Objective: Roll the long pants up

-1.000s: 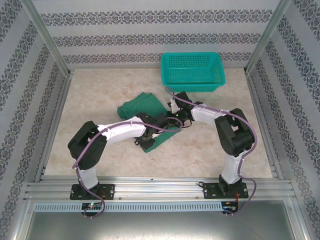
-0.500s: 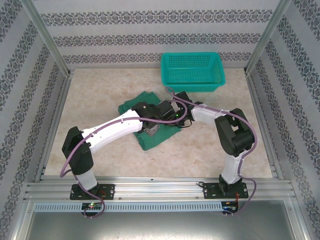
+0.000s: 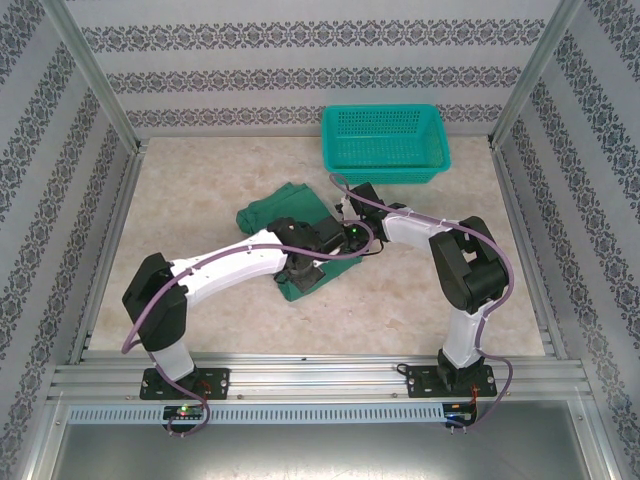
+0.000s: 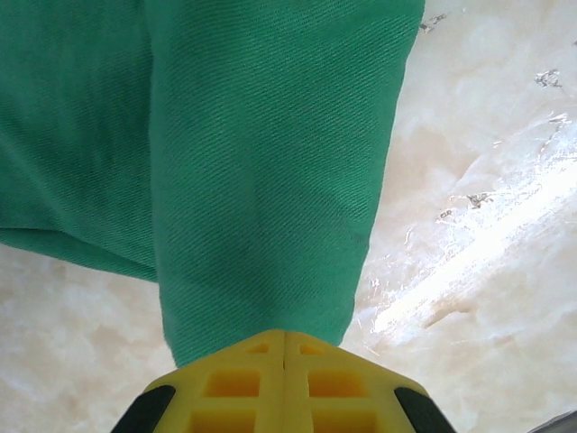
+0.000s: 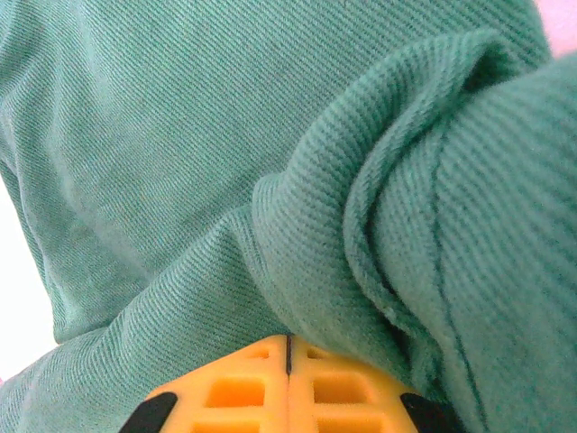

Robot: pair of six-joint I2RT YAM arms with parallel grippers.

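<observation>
The long pants [image 3: 280,212] lie bunched and partly folded in the middle of the table, dark green and plain. My left gripper [image 3: 298,268] is at their near edge. In the left wrist view its yellow fingertips [image 4: 285,339] are pressed together above the end of a flat fold of the pants [image 4: 261,162] that stretches away over the marble top. My right gripper [image 3: 345,228] is at the right side of the heap. Its orange fingertips [image 5: 288,347] are shut on a thick rolled bulge of the pants [image 5: 379,225].
A teal mesh basket [image 3: 385,140] stands at the back right, apart from the pants. Patterned walls and metal rails [image 3: 110,250] enclose the table on the left, right and back. Bare marble [image 3: 200,180] lies to the left of the pants and more in front.
The left arm reached forward over the near edge of the pants and its jaws have closed above the fabric. The right arm has stayed put, still shut.
</observation>
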